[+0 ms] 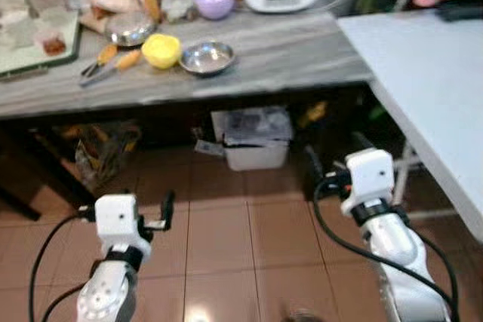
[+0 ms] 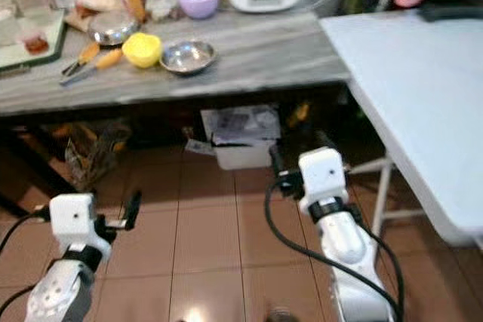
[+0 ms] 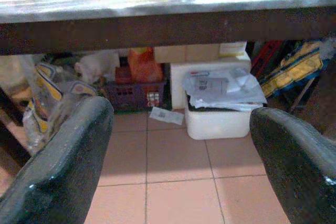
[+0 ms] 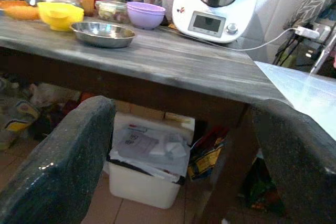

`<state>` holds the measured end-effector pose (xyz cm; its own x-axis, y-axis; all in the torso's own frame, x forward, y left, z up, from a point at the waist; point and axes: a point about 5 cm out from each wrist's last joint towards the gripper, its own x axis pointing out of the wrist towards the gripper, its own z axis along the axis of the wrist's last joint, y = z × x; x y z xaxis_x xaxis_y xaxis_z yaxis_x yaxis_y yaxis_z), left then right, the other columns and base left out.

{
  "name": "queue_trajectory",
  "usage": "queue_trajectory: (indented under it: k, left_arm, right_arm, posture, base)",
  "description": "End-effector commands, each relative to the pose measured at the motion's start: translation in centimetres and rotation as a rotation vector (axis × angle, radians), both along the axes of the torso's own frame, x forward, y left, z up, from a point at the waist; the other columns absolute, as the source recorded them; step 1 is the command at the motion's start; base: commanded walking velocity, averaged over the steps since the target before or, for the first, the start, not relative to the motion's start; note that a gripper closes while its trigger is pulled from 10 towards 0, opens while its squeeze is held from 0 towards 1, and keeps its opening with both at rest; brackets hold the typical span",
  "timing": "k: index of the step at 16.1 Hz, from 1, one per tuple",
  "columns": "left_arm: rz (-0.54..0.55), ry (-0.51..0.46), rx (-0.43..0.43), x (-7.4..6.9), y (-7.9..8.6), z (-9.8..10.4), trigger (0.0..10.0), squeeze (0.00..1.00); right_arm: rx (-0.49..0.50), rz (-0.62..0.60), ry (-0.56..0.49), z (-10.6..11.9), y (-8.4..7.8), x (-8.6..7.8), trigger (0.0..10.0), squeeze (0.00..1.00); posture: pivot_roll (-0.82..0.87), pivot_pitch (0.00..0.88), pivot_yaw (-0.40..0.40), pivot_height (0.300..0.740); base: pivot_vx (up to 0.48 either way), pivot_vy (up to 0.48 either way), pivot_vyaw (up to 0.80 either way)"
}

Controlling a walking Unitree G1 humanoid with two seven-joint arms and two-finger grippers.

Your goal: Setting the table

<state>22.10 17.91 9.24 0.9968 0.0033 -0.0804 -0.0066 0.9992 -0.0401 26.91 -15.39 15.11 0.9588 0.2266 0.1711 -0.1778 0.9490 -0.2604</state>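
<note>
We find the steel bowl [image 1: 207,57] on the grey counter [image 1: 302,50], just beside the yellow bowl [image 1: 161,50]. Left gripper [image 3: 178,156] and right gripper [image 4: 184,150] hang spread and empty below the counter. We judge the steel bowl light, rigid and slippery; grip its rim.

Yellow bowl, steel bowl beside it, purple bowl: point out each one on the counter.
yellow bowl [image 1: 161,50]: left eye view, on its upper rim and inside.
steel bowl [image 1: 207,57]: left eye view, on its shiny inner bottom.
purple bowl [image 4: 146,14]: right wrist view, on its outer wall.
</note>
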Motion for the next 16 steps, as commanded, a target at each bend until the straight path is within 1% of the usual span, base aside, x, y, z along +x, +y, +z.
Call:
queue_trajectory:
  k: [1, 4, 5, 6, 7, 9, 11, 13, 14, 16]
  left_arm:
    - [0.017, 0.009, 0.012, -0.1, 0.2, -0.2, 10.0, 0.00]
    - [0.038, 0.018, 0.029, -0.3, 0.6, -0.7, 10.0, 0.00]
    - [0.048, 0.024, 0.034, -0.4, 0.8, -0.9, 10.0, 0.00]
    - [0.065, 0.031, 0.048, -0.4, 1.1, -1.2, 10.0, 0.00]
    - [0.074, 0.045, 0.057, -0.5, 1.3, -1.7, 10.0, 0.00]
    - [0.084, 0.085, 0.084, -0.7, 1.6, -3.2, 10.0, 0.00]
    - [0.116, 0.134, 0.099, -1.3, 2.3, -4.8, 10.0, 0.00]
    - [0.129, 0.172, 0.114, -1.9, 2.8, -6.1, 10.0, 0.00]
    - [0.131, 0.179, 0.118, -2.0, 2.9, -6.3, 10.0, 0.00]
    - [0.143, 0.208, 0.130, -2.5, 3.3, -7.3, 10.0, 0.00]
  right_arm:
    - [-0.004, -0.001, 0.005, -0.1, -0.2, 0.0, 10.0, 0.96]
    - [-0.008, 0.018, 0.026, -0.6, -0.4, 0.1, 10.0, 0.95]
    - [-0.011, 0.034, 0.041, -0.8, -0.4, 0.2, 10.0, 0.89]
    - [-0.013, 0.058, 0.053, -0.9, -0.2, 0.3, 10.0, 0.65]
    - [-0.041, 0.100, 0.075, -1.4, 0.2, 0.4, 10.0, 0.00]
    - [-0.071, 0.139, 0.134, -2.8, 0.4, 0.5, 10.0, 0.00]
    - [-0.062, 0.147, 0.191, -4.1, 0.2, 0.4, 10.0, 0.00]
    - [-0.049, 0.124, 0.254, -5.6, -0.2, 0.3, 10.0, 0.00]
    - [-0.045, 0.122, 0.257, -5.7, -0.2, 0.3, 10.0, 0.00]
    - [-0.006, 0.085, 0.284, -6.3, -0.3, 0.6, 10.0, 0.00]
  posture:
    - [-0.12, 0.126, 0.104, 0.740]
    - [-0.12, 0.121, 0.106, 0.740]
    - [-0.12, 0.119, 0.109, 0.740]
    - [-0.12, 0.115, 0.111, 0.740]
    - [-0.12, 0.111, 0.114, 0.740]
    - [-0.12, 0.100, 0.112, 0.740]
    - [-0.11, 0.090, 0.107, 0.740]
    - [-0.10, 0.083, 0.102, 0.740]
    - [-0.10, 0.083, 0.102, 0.740]
    - [-0.09, 0.077, 0.093, 0.740]
  base:
    - [-0.266, 0.000, -0.80]
    - [0.000, 0.000, 0.00]
    - [0.000, 0.000, 0.00]
    - [0.000, 0.000, 0.00]
    - [0.000, 0.000, 0.00]
    - [0.000, 0.000, 0.00]
    - [0.000, 0.000, 0.00]
    - [0.000, 0.000, 0.00]
    - [0.000, 0.000, 0.00]
    - [0.000, 0.000, 0.00]
